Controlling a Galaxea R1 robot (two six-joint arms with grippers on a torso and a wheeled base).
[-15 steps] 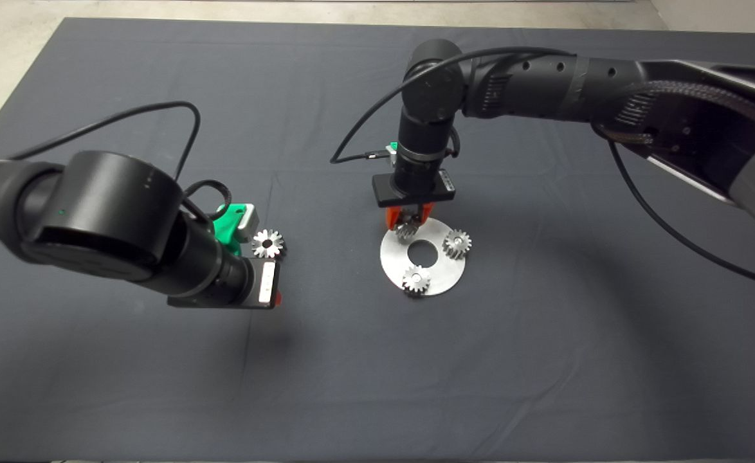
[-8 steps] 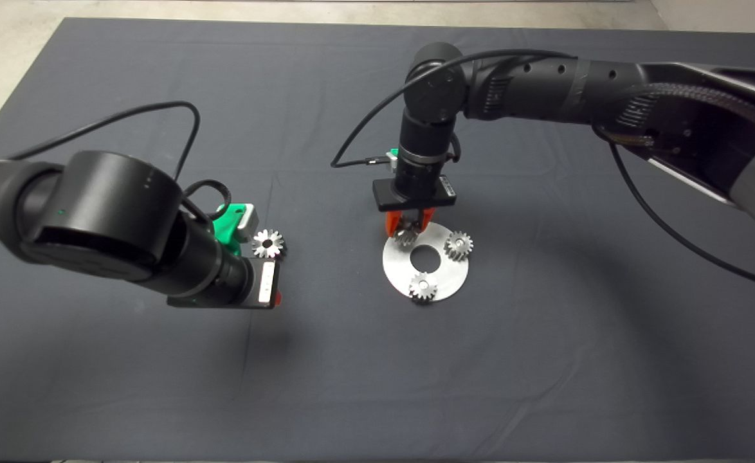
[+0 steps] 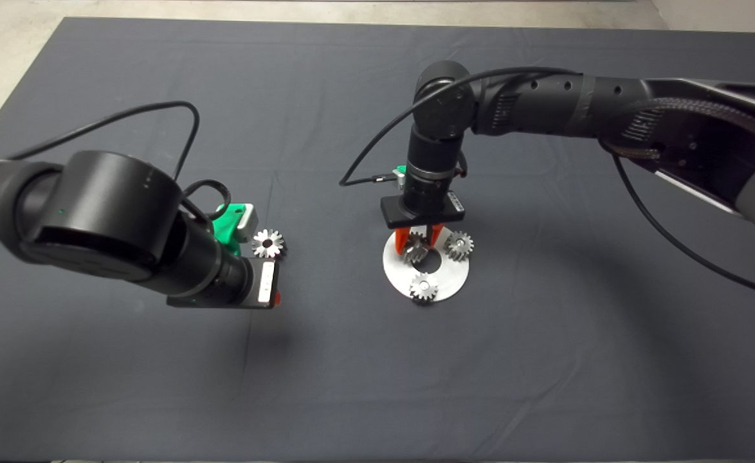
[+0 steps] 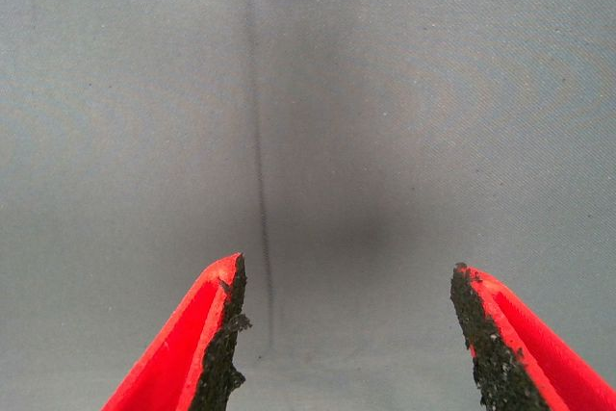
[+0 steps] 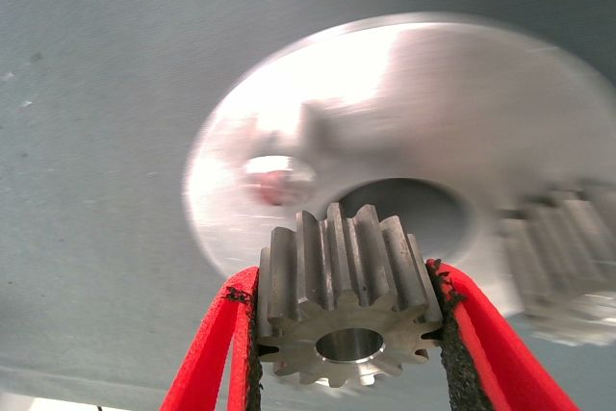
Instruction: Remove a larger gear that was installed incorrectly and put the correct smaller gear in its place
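Right gripper (image 3: pixel 419 239) clamps smaller gear (image 5: pixel 346 300) over round plate (image 3: pixel 390 270); empty peg (image 5: pixel 279 180) just left of gear. Left gripper (image 4: pixel 346 334) open, idle near larger gear (image 3: pixel 267 243).

**Arm and gripper pose**

Right arm reaches in from the mat's right edge, forearm roughly level, wrist bent straight down near mat centre. Right gripper (image 3: pixel 419 238) points down; its fingers (image 5: pixel 469 334) are clamped on a gear's teeth, one pad on each side.

Left arm enters from the left edge, wrist angled down toward the mat's left-centre. Left gripper (image 4: pixel 346 334) hangs above the mat, fingers (image 4: pixel 223 329) spread wide, nothing between them.
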